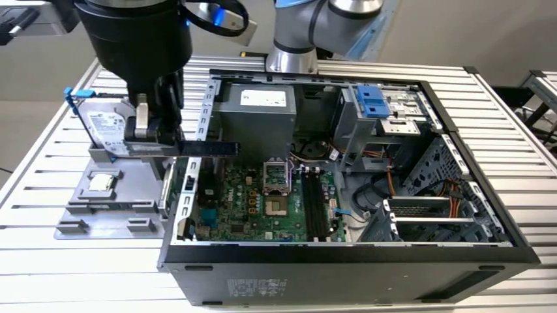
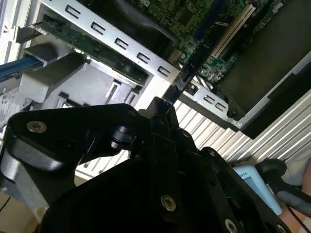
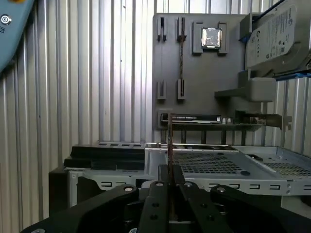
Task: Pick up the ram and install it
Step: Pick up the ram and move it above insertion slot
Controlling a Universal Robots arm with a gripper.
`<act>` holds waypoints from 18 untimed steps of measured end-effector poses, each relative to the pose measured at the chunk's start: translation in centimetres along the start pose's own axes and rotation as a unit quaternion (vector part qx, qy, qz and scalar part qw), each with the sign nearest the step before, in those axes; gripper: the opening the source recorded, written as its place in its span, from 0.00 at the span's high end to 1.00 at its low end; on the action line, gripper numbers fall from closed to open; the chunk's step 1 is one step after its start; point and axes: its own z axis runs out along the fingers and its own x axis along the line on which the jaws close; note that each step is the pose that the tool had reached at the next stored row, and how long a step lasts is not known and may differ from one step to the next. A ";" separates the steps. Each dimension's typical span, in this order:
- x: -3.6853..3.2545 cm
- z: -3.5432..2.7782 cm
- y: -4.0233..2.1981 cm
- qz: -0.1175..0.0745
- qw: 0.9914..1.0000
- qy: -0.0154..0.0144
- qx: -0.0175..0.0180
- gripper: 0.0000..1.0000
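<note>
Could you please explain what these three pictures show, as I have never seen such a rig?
This is a robot arm working over an open computer case on a ribbed metal table. The exterior view looks on from off the arm; both wrist views ride on the arm and look along its gripper. On the exterior view's left, beside the case, a grey holder carries a hard drive and a small square chip. The fingers are shut on the ram, a thin dark stick, held by the case's wall.
</note>
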 end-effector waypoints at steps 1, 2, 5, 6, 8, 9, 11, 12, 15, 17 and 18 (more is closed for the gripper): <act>0.01 -0.01 -0.42 0.000 1.000 0.000 0.000 1.00; 0.02 -0.03 -0.86 0.000 1.000 0.000 -0.001 1.00; 0.04 -0.05 -2.17 0.000 1.000 0.000 -0.001 1.00; 0.05 -0.07 -2.62 0.000 1.000 0.000 -0.001 1.00; 0.06 -0.09 -3.47 0.000 1.000 0.000 -0.002 1.00; 0.07 -0.10 -3.91 0.000 1.000 0.000 -0.002 1.00; 0.08 -0.13 -4.75 0.000 1.000 0.000 -0.003 1.00; 0.09 -0.14 -5.20 0.000 1.000 0.000 -0.003 1.00; 0.12 -0.17 -6.50 0.000 1.000 0.000 -0.003 1.00; 0.13 -0.19 -7.37 0.000 1.000 0.000 -0.004 1.00; 0.14 -0.21 -7.80 0.000 1.000 0.000 -0.004 1.00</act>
